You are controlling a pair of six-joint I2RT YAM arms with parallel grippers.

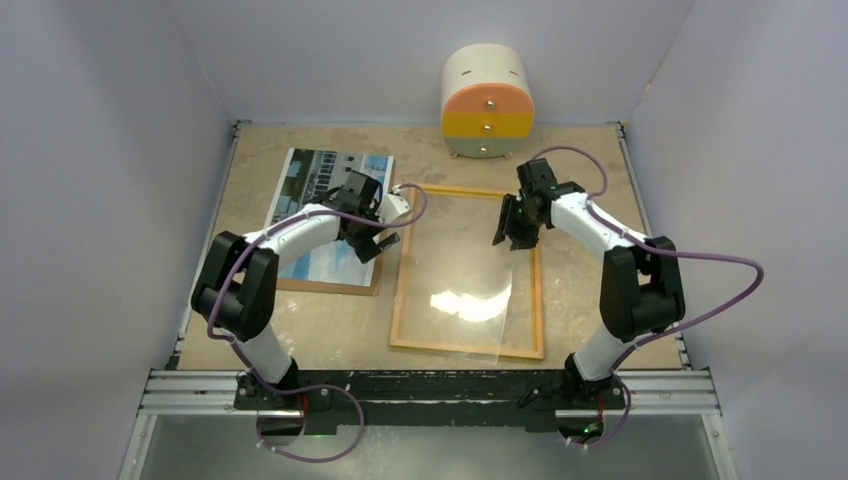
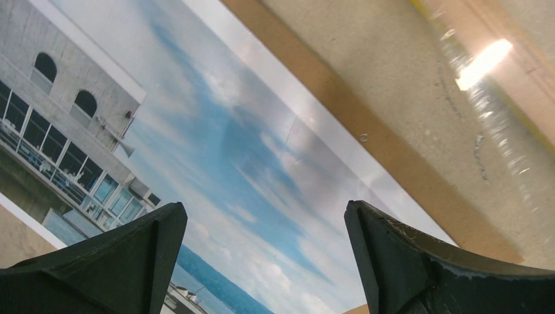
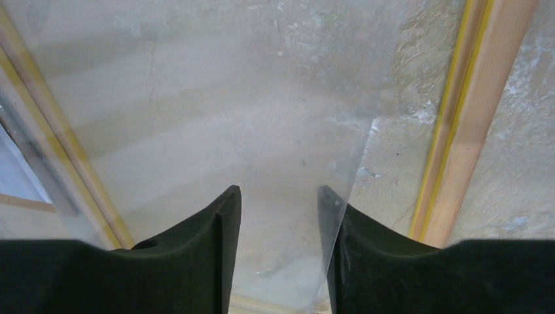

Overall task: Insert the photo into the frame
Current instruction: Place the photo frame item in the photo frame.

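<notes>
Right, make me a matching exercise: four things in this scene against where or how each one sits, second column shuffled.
Column one:
1 photo
2 frame
3 cabinet
4 left gripper

Column two:
a at the far edge of the table
b lying on the brown board, left side
c open, just above the photo
d flat in the middle of the table

Pairs: 1-b; 2-d; 3-a; 4-c
</notes>
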